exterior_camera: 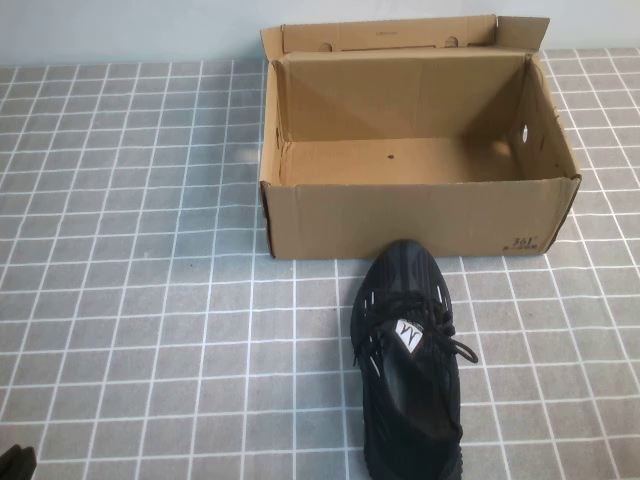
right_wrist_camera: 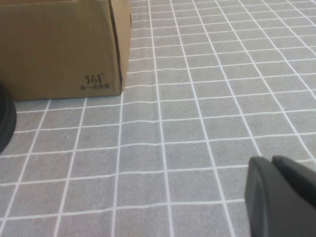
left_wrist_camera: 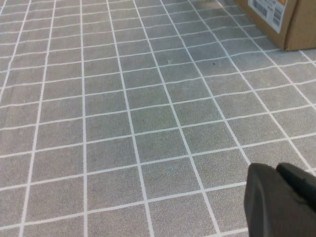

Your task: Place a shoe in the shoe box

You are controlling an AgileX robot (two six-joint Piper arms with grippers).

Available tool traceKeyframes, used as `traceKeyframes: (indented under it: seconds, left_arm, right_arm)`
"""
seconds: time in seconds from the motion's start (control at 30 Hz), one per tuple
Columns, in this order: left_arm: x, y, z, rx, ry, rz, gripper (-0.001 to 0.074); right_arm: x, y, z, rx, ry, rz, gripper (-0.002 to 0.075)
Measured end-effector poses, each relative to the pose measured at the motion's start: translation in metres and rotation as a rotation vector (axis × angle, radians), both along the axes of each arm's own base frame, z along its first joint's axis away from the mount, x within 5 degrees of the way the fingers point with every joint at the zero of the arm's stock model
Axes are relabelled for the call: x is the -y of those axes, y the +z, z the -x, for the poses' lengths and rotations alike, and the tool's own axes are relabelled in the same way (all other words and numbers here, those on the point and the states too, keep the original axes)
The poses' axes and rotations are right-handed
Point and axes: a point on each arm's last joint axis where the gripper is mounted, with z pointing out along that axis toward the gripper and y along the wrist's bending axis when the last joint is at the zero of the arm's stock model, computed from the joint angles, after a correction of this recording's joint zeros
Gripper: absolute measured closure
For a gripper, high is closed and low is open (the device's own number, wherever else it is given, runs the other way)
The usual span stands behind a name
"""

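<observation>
The black knit shoe (exterior_camera: 408, 365) lies on the grid-patterned table, toe touching or nearly touching the front wall of the shoe box (exterior_camera: 410, 215), heel toward the near edge. The brown cardboard box is open and empty, its flap lid standing at the back. My left gripper (left_wrist_camera: 276, 169) is shut and empty, low over the table at the near left; its tip shows in the high view (exterior_camera: 15, 463). My right gripper (right_wrist_camera: 271, 160) is shut and empty, to the right of the shoe, outside the high view. The box corner (right_wrist_camera: 64, 49) and the shoe's edge (right_wrist_camera: 5, 123) show in the right wrist view.
The table is covered by a grey cloth with white grid lines (exterior_camera: 130, 280). A box corner with a white label (left_wrist_camera: 276, 17) shows in the left wrist view. Open cloth lies left of the box and on both sides of the shoe.
</observation>
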Motion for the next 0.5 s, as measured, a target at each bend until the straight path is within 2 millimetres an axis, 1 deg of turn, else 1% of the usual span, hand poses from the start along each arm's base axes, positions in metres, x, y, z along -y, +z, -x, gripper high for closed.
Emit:
traceKeyframes:
  seconds: [0.23, 0.5]
  left_arm:
    - [0.0000, 0.0000, 0.0000, 0.000, 0.000, 0.000, 0.0735]
    - [0.0000, 0.0000, 0.0000, 0.000, 0.000, 0.000, 0.0735]
  right_arm:
    - [-0.0004, 0.0004, -0.0001, 0.004, 0.001, -0.013, 0.0743]
    - [-0.0003, 0.0075, -0.0017, 0.084, -0.005, -0.037, 0.0742]
